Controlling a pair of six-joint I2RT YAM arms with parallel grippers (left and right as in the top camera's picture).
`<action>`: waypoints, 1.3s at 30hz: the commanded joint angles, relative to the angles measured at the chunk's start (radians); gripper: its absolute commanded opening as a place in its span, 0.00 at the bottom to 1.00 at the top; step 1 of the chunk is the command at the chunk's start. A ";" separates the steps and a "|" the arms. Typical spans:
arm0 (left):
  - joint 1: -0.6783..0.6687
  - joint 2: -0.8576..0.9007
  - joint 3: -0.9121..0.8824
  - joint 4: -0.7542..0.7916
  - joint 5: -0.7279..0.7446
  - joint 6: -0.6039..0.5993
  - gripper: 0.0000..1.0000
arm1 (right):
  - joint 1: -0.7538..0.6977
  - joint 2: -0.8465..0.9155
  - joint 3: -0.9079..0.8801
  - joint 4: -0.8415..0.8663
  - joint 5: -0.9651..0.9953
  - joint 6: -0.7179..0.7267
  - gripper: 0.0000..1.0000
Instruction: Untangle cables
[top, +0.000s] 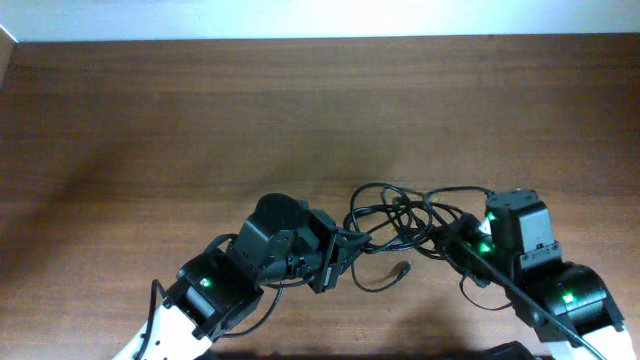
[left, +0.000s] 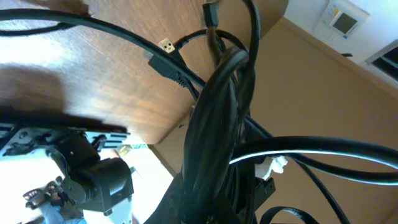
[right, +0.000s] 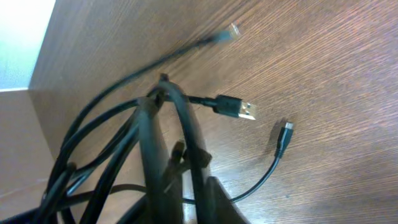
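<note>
Thin, glossy black cables (top: 400, 222) hang tangled above the brown wood-grain table (top: 200, 120), between the left gripper (top: 348, 245) and the right gripper (top: 448, 237). The bundle crowds both wrist views, so neither gripper's hold can be told. A silver-tipped USB plug (right: 239, 110) juts free.

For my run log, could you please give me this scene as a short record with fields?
surface: brown wooden table
cables: thin black cords tangled in one bundle between both arms
left end effector: at the bundle's left edge, grip unclear
right end effector: at its right edge, grip unclear
loose ends: silver-tipped USB plug and small plug clear of the bundle
</note>
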 joint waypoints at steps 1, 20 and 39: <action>-0.003 -0.005 0.010 0.014 -0.037 0.019 0.00 | 0.006 0.001 0.014 0.010 -0.048 -0.011 0.04; -0.002 -0.005 0.010 0.046 -0.555 0.041 0.00 | 0.006 0.000 0.014 0.013 -0.173 -0.613 0.04; 0.000 -0.005 0.010 0.053 -0.709 0.042 0.00 | 0.006 0.002 0.014 -0.116 -0.168 -0.795 0.09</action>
